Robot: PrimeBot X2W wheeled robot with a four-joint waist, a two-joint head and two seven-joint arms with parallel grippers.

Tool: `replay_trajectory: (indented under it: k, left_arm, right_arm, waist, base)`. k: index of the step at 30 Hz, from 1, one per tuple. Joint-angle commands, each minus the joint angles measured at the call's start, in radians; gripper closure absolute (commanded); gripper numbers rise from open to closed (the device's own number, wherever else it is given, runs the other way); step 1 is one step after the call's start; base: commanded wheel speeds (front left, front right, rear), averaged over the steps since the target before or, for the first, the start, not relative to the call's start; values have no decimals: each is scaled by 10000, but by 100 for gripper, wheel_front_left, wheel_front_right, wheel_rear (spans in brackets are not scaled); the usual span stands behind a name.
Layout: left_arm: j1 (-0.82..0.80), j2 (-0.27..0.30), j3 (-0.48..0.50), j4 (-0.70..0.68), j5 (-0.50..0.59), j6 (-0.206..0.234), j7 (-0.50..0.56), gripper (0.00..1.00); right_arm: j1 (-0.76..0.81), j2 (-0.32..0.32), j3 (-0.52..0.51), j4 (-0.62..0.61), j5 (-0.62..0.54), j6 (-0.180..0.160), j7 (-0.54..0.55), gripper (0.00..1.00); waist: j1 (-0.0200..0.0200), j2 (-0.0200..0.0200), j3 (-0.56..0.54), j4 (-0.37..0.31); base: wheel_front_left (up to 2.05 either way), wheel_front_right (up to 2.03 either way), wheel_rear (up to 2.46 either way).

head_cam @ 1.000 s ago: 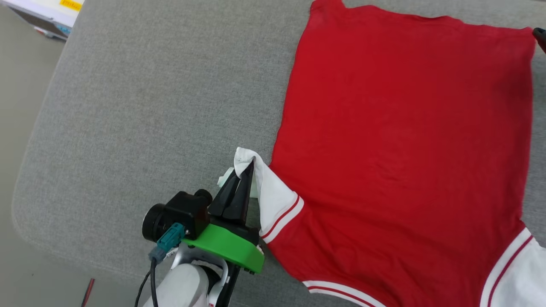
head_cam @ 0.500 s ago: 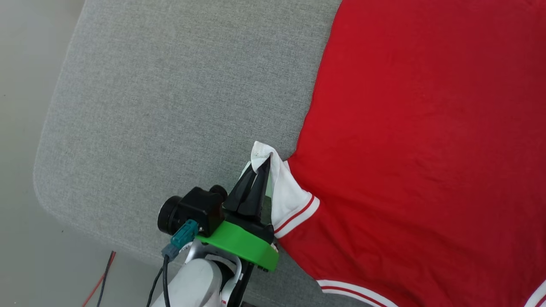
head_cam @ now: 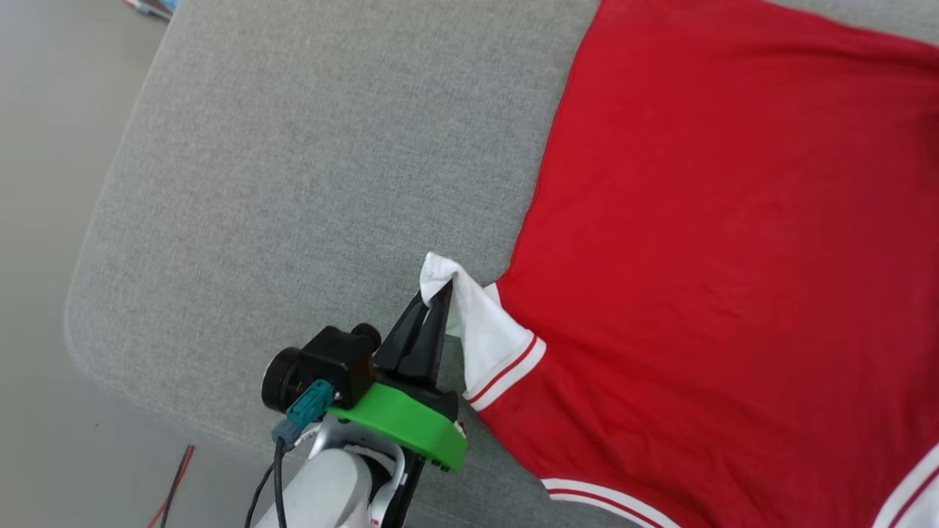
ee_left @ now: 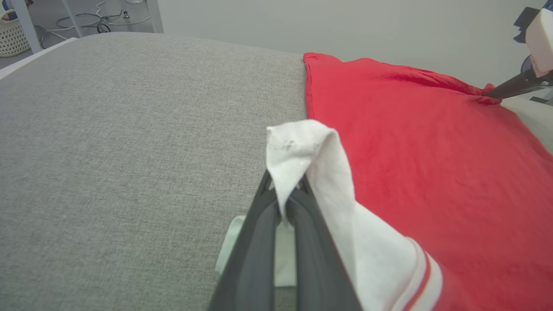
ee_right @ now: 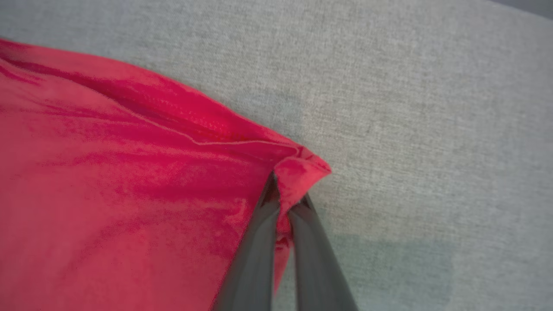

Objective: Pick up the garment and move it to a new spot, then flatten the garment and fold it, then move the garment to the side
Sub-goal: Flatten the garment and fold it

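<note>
Grey fabric-covered pad (head_cam: 293,183) bearing the garment (head_cam: 733,257), which lies spread flat with its plain red side up across the pad's right part; pale floor (head_cam: 44,220) and a red-and-black cable (head_cam: 176,477) lie beyond the pad's near left corner. My left gripper (head_cam: 440,290), jaws closed, pinches the tip of the white sleeve (head_cam: 488,337) and holds it raised off the pad, just beside the red body. My right gripper (ee_right: 287,190), jaws likewise closed, clamps a folded-over corner of the red hem (ee_right: 302,170) at the garment's far right corner, close against the pad.
</note>
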Motion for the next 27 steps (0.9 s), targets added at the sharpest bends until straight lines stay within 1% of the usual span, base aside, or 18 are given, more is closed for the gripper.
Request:
replay_trajectory:
  k: [1,6,7,10,11,16,19,21,23,27]
  left_arm:
    - [124,80,52,36,-111,95,24,100]
    - [497,288,262,164,-266,297,111,100]
    - [843,519,475,317,-448,410,208,100]
    - [1142,785,703,392,-570,547,310,100]
    - [1472,998,943,363,-699,734,380,100]
    - [2059,1259,1275,343,-948,1008,510,100]
    - [2356,1424,1394,360,-1083,1080,647,100]
    - [2569,1554,1473,364,-1189,1084,716,100]
    - [2728,1619,1539,365,-1266,1118,741,100]
    - [2969,1660,1577,357,-1375,1182,801,100]
  right_arm:
    - [523,-190,156,-27,65,-7,78,100]
    - [1607,-574,572,-1005,653,-7,-150,100]
    - [2702,-817,605,-1736,1316,-7,-428,100]
    - [3747,-930,536,-2426,1849,-7,-644,100]
    - [4921,-1051,276,-3173,2328,-7,-837,100]
    - [6961,-1159,-586,-4258,2710,-7,-1087,100]
    - [8277,-1036,-1320,-4904,2762,-7,-1153,100]
    - [9313,-800,-1980,-5448,2718,-7,-1203,100]
    - [10231,-459,-2518,-5956,2579,-7,-1183,100]
    - [11776,496,-3524,-6927,2217,-7,-982,100]
  waist:
    - [0,0,-609,-461]
    - [0,0,-1381,-1060]
    - [0,0,-1920,-1541]
    - [0,0,-2343,-2017]
    - [0,0,-2689,-2494]
    - [0,0,-3195,-3143]
    - [0,0,-3439,-3439]
    - [0,0,-3583,-3658]
    - [0,0,-3719,-3835]
    - [0,0,-3895,-4078]
  base:
    - [0,0,0]
    - [0,0,0]
    - [0,0,0]
    - [0,0,0]
    - [0,0,0]
    - [0,0,0]
    - [0,0,0]
    - [0,0,0]
    - [0,0,0]
    - [0,0,0]
